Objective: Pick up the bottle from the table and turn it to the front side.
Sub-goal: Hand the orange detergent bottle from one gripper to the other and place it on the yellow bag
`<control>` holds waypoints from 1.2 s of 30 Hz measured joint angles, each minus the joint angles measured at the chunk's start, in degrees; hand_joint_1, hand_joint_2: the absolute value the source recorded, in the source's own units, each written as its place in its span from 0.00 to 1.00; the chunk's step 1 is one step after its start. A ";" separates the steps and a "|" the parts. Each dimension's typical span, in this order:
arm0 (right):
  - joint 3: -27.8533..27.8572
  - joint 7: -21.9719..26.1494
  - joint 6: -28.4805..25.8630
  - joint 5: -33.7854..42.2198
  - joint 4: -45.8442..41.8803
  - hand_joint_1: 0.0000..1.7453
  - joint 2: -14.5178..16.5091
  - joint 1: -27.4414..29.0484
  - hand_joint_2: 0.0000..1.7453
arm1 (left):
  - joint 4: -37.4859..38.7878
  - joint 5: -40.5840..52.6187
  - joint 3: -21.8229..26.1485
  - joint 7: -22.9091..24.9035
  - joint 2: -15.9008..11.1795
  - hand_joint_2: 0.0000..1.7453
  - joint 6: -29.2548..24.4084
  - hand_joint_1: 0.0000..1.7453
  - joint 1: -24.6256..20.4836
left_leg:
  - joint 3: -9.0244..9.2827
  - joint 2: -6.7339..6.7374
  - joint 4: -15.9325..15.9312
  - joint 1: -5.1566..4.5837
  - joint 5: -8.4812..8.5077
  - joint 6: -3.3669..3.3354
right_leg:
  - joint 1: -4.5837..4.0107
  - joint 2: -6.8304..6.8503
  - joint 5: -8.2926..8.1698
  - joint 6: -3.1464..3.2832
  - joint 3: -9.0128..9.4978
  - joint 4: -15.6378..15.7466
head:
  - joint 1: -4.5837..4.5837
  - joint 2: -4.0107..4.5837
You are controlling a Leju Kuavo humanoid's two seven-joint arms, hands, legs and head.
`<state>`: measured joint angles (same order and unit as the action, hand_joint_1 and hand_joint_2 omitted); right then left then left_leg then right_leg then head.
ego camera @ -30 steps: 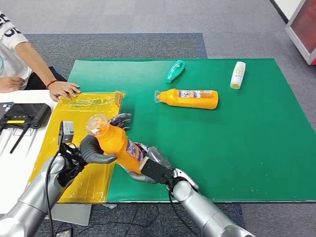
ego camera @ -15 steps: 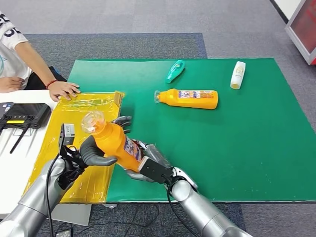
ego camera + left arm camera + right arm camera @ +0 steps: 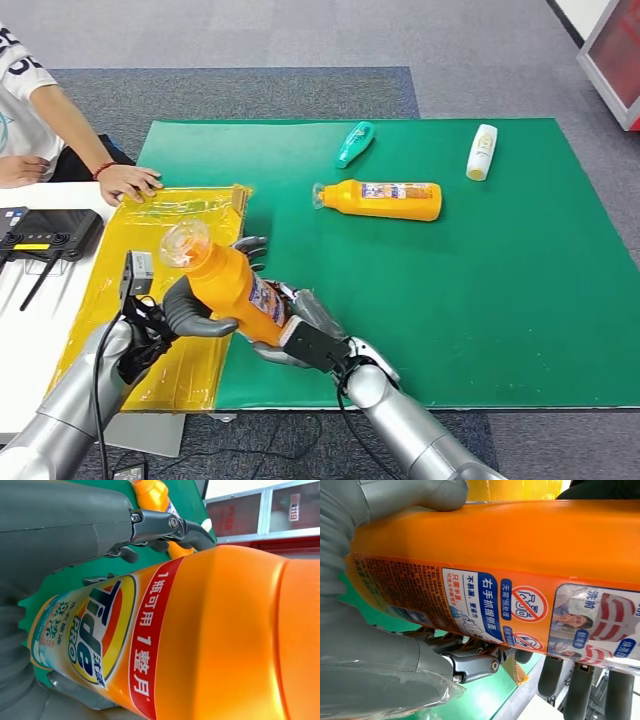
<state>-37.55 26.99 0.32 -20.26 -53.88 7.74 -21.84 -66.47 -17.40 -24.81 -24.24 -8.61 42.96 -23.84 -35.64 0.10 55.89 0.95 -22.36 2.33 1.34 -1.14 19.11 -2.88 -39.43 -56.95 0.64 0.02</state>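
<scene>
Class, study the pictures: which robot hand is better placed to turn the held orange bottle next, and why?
Probably the right robot hand: it grips the held bottle near the base, while the open left robot hand only supports it near the neck.

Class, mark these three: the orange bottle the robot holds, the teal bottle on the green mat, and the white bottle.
held orange bottle [image 3: 235, 290], head view, on its orange body.
teal bottle [image 3: 355, 143], head view, mid-body.
white bottle [image 3: 481, 152], head view, mid-body.

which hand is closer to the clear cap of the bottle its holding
Left. The left hand supports the orange Tide bottle just below its clear cap; the right hand holds the base end.
</scene>
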 joint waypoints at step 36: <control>-2.79 -0.80 0.31 -0.81 2.03 1.00 0.64 -0.81 1.00 | 0.30 0.74 -0.90 1.56 1.40 1.00 -0.56 0.00 -1.32 | -0.01 0.01 0.00 0.00 0.01 0.01 | 0.00 -0.01 0.00 0.00 -0.05 0.00 | 0.01 0.00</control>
<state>-40.34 26.19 0.63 -21.07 -51.85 8.38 -22.64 -66.17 -16.66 -25.71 -22.68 -7.21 42.40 -25.15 -35.66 0.11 55.89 0.94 -22.35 2.34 1.34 -1.14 19.11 -2.88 -39.48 -56.95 0.64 0.02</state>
